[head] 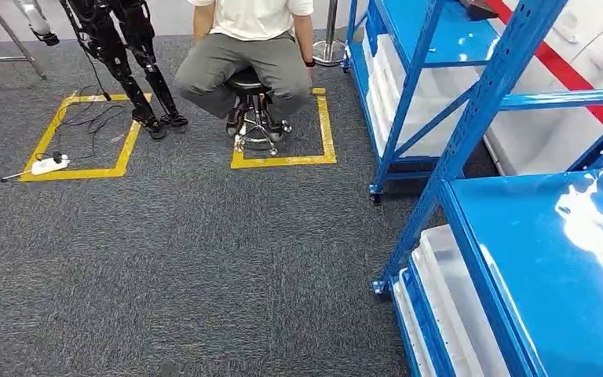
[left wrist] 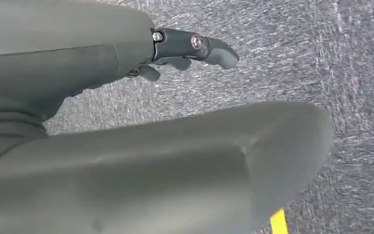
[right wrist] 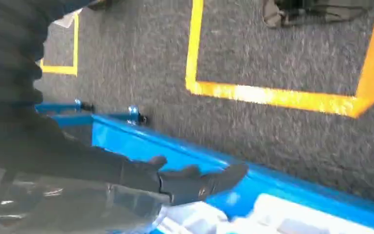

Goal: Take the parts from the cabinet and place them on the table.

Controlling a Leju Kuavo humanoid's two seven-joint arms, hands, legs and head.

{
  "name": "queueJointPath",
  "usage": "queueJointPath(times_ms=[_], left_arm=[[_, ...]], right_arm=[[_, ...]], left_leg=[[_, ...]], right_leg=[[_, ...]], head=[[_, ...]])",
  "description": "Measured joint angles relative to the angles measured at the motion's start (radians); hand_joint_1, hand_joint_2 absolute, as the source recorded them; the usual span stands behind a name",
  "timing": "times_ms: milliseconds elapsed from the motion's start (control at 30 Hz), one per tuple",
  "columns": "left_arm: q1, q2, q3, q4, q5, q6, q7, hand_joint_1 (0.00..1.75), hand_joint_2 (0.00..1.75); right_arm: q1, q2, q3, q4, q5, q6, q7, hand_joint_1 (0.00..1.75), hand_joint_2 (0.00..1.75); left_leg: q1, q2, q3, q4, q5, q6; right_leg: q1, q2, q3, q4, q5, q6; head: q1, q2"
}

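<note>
The left hand [left wrist: 126,97] hangs over grey carpet [left wrist: 282,63], fingers [left wrist: 195,48] stretched out, holding nothing. The right hand [right wrist: 126,170] reaches with extended, empty fingers [right wrist: 204,180] beside the blue cabinet [head: 534,259], whose lower shelf carries white trays [head: 447,306]. A person [head: 247,47] sits on a stool [head: 253,86] beyond.

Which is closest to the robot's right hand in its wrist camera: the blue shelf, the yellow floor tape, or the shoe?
1. Blue shelf edge, right beside the right hand.
2. Yellow floor tape, out on the carpet.
3. Shoe, inside the taped square, farthest.
</note>
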Motion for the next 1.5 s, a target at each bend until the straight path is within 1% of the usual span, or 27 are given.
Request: queueJointPath(times_ms=[33, 67, 133, 200, 233, 300, 333, 367, 500, 533, 600, 667, 700, 733, 800, 833, 867, 1000, 1033, 1067, 1100, 1167, 1200, 1267, 1367, 1400, 1500], left_arm=[[-0.002, -0.001, 0.0, 0.0, 0.0, 0.0, 0.0, 0.0, 0.0], [-0.001, -0.003, 0.0, 0.0, 0.0, -0.002, 0.0, 0.0, 0.0], [0.003, -0.002, 0.0, 0.001, 0.0, -0.004, 0.001, 0.0, 0.0], [0.003, -0.002, 0.0, 0.001, -0.002, -0.01, 0.004, 0.0, 0.0], [0.003, -0.003, 0.0, 0.001, -0.003, -0.012, 0.005, 0.0, 0.0], [0.003, -0.005, -0.001, 0.001, -0.009, -0.016, 0.008, 0.0, 0.0], [0.002, -0.005, -0.001, 0.001, -0.011, -0.018, 0.009, 0.0, 0.0], [0.0, -0.002, -0.001, 0.0, -0.011, -0.018, 0.011, 0.0, 0.0], [-0.003, -0.002, -0.006, 0.001, -0.013, -0.023, 0.015, 0.0, 0.0], [-0.003, -0.002, -0.008, 0.001, -0.016, -0.024, 0.018, 0.0, 0.0], [0.0, -0.001, -0.013, 0.001, -0.022, -0.028, 0.036, 0.0, 0.0], [0.004, -0.001, -0.016, 0.002, -0.026, -0.035, 0.046, 0.0, 0.0], [0.005, -0.001, -0.017, 0.003, -0.027, -0.035, 0.048, 0.0, 0.0], [0.005, -0.001, -0.017, 0.003, -0.03, -0.036, 0.049, 0.0, 0.0], [0.005, -0.001, -0.018, 0.003, -0.03, -0.038, 0.05, 0.0, 0.0], [0.004, -0.001, -0.019, 0.003, -0.032, -0.04, 0.05, 0.0, 0.0], [0.004, 0.001, -0.019, 0.003, -0.033, -0.042, 0.05, 0.0, 0.0], [0.003, 0.001, -0.025, 0.003, -0.04, -0.044, 0.05, 0.0, 0.0], [0.002, 0.0, -0.026, 0.003, -0.04, -0.044, 0.05, 0.0, 0.0], [0.001, -0.002, -0.027, 0.003, -0.04, -0.044, 0.05, 0.0, 0.0], [0.001, -0.002, -0.027, 0.003, -0.04, -0.044, 0.05, 0.0, 0.0], [0.006, -0.002, -0.027, 0.003, -0.04, -0.045, 0.05, 0.0, 0.0], [0.006, -0.002, -0.028, 0.003, -0.04, -0.045, 0.05, 0.0, 0.0], [0.006, -0.002, -0.031, 0.003, -0.04, -0.045, 0.05, 0.0, 0.0], [0.006, -0.005, -0.031, 0.003, -0.04, -0.045, 0.05, 0.0, 0.0], [0.005, -0.004, -0.032, 0.003, -0.04, -0.045, 0.05, 0.0, 0.0], [0.002, -0.006, -0.032, 0.003, -0.04, -0.045, 0.048, 0.0, 0.0]], right_arm=[[0.001, -0.001, 0.0, 0.0, 0.0, 0.0, 0.0, 0.0, 1.75], [-0.001, -0.002, 0.0, 0.0, 0.0, 0.0, 0.001, 0.0, 1.75], [-0.007, -0.003, 0.0, 0.0, 0.0, 0.001, 0.001, 0.0, 1.75], [-0.005, -0.004, 0.0, 0.0, 0.0, 0.001, 0.001, 0.0, 1.75], [-0.003, -0.006, 0.0, 0.0, -0.002, 0.002, 0.002, 0.0, 1.75], [-0.001, -0.009, -0.001, 0.0, -0.003, 0.002, 0.002, 0.0, 1.75], [-0.003, -0.01, -0.001, 0.0, -0.003, 0.002, 0.002, 0.0, 1.75], [-0.006, -0.006, -0.001, 0.0, -0.003, 0.003, 0.002, 0.0, 1.75], [-0.004, -0.007, -0.005, 0.0, -0.006, 0.004, 0.002, 0.0, 1.75], [-0.003, -0.007, -0.007, 0.0, -0.006, 0.004, 0.002, 0.0, 1.75], [-0.004, -0.007, -0.008, 0.0, -0.007, 0.003, -0.001, 0.0, 1.75], [-0.005, -0.006, -0.008, 0.0, -0.006, 0.003, -0.003, 0.0, 1.75], [-0.003, -0.006, -0.008, 0.0, -0.006, 0.003, -0.003, 0.0, 1.75], [-0.001, -0.006, -0.009, 0.0, -0.006, 0.003, -0.003, 0.0, 1.75], [0.0, -0.007, -0.01, 0.0, -0.007, 0.003, -0.003, 0.0, 1.75], [0.0, -0.007, -0.011, 0.0, -0.009, 0.002, -0.003, 0.0, 1.75], [-0.001, -0.005, -0.014, 0.0, -0.012, 0.002, -0.003, 0.0, 1.75], [0.005, -0.003, -0.021, 0.0, -0.015, 0.001, -0.003, 0.0, 1.75], [0.006, -0.003, -0.024, 0.0, -0.015, 0.0, -0.003, 0.0, 1.75], [0.006, -0.004, -0.024, 0.0, -0.016, -0.001, -0.003, 0.0, 1.75], [0.003, -0.003, -0.024, 0.0, -0.016, -0.001, -0.003, 0.0, 1.75], [-0.001, -0.003, -0.025, 0.0, -0.016, -0.001, -0.003, 0.0, 1.75], [0.0, -0.003, -0.025, 0.0, -0.016, -0.001, -0.003, 0.0, 1.75], [0.006, -0.005, -0.025, 0.0, -0.017, -0.001, -0.003, 0.0, 1.75], [0.005, -0.008, -0.026, 0.0, -0.017, -0.001, -0.003, 0.0, 1.75], [0.0, -0.008, -0.026, 0.0, -0.016, -0.001, -0.003, 0.0, 1.75], [0.004, -0.01, -0.026, 0.0, -0.013, 0.001, -0.005, 0.0, 1.75]], left_leg=[[0.003, 0.016, 0.005, -0.017, 0.014, 0.0], [0.0, 0.025, -0.001, -0.023, 0.02, 0.012], [-0.004, 0.064, -0.01, -0.022, 0.024, 0.011], [-0.006, 0.096, -0.019, -0.022, 0.029, 0.006], [-0.006, 0.11, -0.023, -0.021, 0.031, 0.002], [-0.003, 0.137, -0.029, -0.014, 0.032, -0.004], [-0.003, 0.148, -0.033, -0.002, 0.028, -0.011], [-0.013, 0.159, -0.039, 0.004, 0.022, -0.02], [-0.005, 0.195, -0.032, 0.019, 0.009, -0.038], [0.004, 0.171, -0.037, 0.032, -0.001, -0.047], [0.008, 0.083, -0.078, 0.144, -0.096, -0.056], [0.008, 0.062, -0.147, 0.311, -0.176, -0.057], [0.008, 0.062, -0.162, 0.35, -0.182, -0.055], [0.008, 0.062, -0.153, 0.335, -0.165, -0.05], [0.008, 0.05, -0.073, 0.188, -0.084, -0.037], [0.008, 0.014, -0.016, 0.081, -0.039, -0.029], [0.007, -0.048, 0.008, 0.028, -0.04, -0.026], [-0.01, 0.001, 0.003, 0.022, -0.021, -0.01], [0.001, 0.018, 0.004, 0.001, -0.002, -0.001], [-0.005, 0.028, 0.002, -0.003, 0.005, 0.003], [-0.007, 0.042, -0.007, -0.003, 0.009, 0.011], [-0.015, 0.078, -0.02, -0.002, 0.015, 0.014], [-0.016, 0.093, -0.026, -0.001, 0.018, 0.013], [-0.017, 0.121, -0.034, -0.001, 0.022, 0.009], [-0.017, 0.151, -0.035, 0.001, 0.024, 0.003], [-0.026, 0.164, -0.035, 0.005, 0.02, -0.005], [-0.025, 0.188, -0.032, 0.01, 0.021, -0.016]], right_leg=[[0.001, -0.054, -0.009, 0.026, -0.013, -0.009], [0.003, -0.094, -0.036, 0.076, -0.048, -0.019], [-0.004, -0.12, -0.115, 0.243, -0.124, -0.027], [-0.01, -0.125, -0.146, 0.33, -0.149, -0.011], [-0.013, -0.128, -0.121, 0.297, -0.136, 0.001], [-0.02, -0.157, 0.002, 0.102, -0.08, 0.028], [-0.025, -0.199, 0.06, 0.007, -0.066, 0.033], [-0.017, -0.228, 0.053, 0.018, -0.07, 0.02], [-0.019, -0.178, 0.041, 0.013, -0.056, -0.007], [-0.026, -0.167, 0.047, 0.012, -0.051, -0.014], [-0.023, -0.147, 0.037, 0.013, -0.04, -0.03], [-0.017, -0.122, 0.026, 0.014, -0.033, -0.037], [-0.014, -0.107, 0.022, 0.014, -0.029, -0.039], [-0.012, -0.092, 0.019, 0.014, -0.025, -0.037], [-0.01, -0.063, 0.019, 0.014, -0.019, -0.034], [-0.01, -0.048, 0.018, 0.013, -0.015, -0.029], [-0.01, -0.041, 0.016, 0.014, -0.011, -0.023], [-0.008, -0.002, 0.0, 0.002, 0.01, 0.007], [-0.003, -0.024, -0.011, 0.014, 0.007, 0.005], [-0.001, -0.077, -0.03, 0.045, -0.017, -0.002], [-0.001, -0.106, -0.064, 0.113, -0.06, -0.011], [-0.005, -0.123, -0.141, 0.289, -0.137, -0.014], [-0.008, -0.125, -0.158, 0.341, -0.154, -0.007], [-0.009, -0.131, -0.107, 0.28, -0.134, 0.012], [-0.01, -0.18, 0.046, 0.046, -0.076, 0.031], [-0.001, -0.22, 0.071, 0.005, -0.076, 0.017], [0.0, -0.189, 0.06, 0.002, -0.063, -0.005]], head=[[0.003, 0.0], [0.007, 0.0], [0.009, 0.0], [0.01, 0.0], [0.01, 0.0], [0.01, 0.0], [0.011, 0.0], [0.01, 0.0], [0.008, 0.0], [0.008, 0.0], [0.007, 0.0], [0.008, 0.0], [0.008, 0.0], [0.008, 0.0], [0.008, 0.0], [0.008, 0.0], [0.009, 0.0], [0.008, 0.0], [0.01, 0.0], [0.009, 0.0], [0.015, 0.0], [0.014, 0.0], [0.016, 0.0], [0.016, 0.0], [0.016, 0.0], [0.014, 0.0], [0.012, 0.0]])
